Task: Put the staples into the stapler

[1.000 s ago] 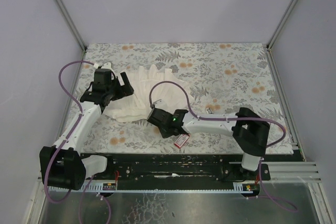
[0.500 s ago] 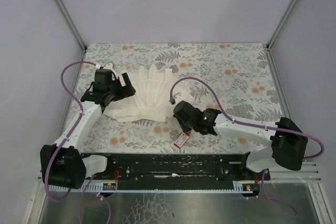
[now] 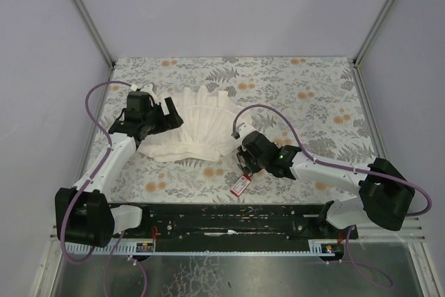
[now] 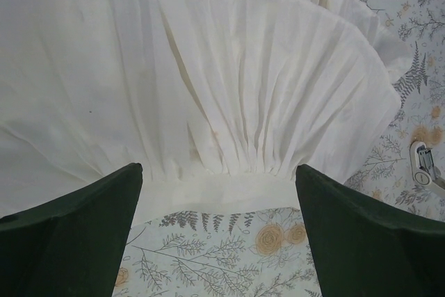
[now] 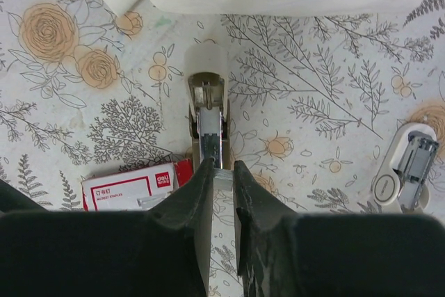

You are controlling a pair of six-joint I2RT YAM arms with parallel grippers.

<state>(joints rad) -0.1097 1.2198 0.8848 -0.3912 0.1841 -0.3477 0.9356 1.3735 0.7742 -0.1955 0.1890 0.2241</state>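
Fingers (image 5: 198, 196) of the right gripper (image 5: 222, 166) stand almost together, pinching a small strip of staples over the near end of the stapler (image 5: 207, 102). The stapler runs from the fingertips up toward the middle of the right wrist view; it rests on the surface. The left gripper (image 4: 219, 169) has its fingers (image 4: 76, 234) spread wide with nothing between them, hanging over the gathered hem of the cloth.

Counted from large to small, there are one table (image 3: 313, 95), two arms, one white pleated cloth (image 3: 198, 126), one red staple box (image 5: 132, 186), one stapler and one small white-and-grey gadget (image 5: 407, 165). The staple strip itself is in the right gripper.

In the overhead view the cloth fans out left of centre, and its lower right edge comes near the right gripper (image 3: 245, 165). The red staple box (image 3: 240, 186) lies just below that gripper, close to the table's lower edge and the black rail there. In the right wrist view the box sits at lower left, just beside the left finger, and the gadget lies well apart at the right edge. The upper right half of the table holds no objects.

A grey fern and orange flower print covers the table. Pale lilac walls with metal corner posts close it in on three sides.
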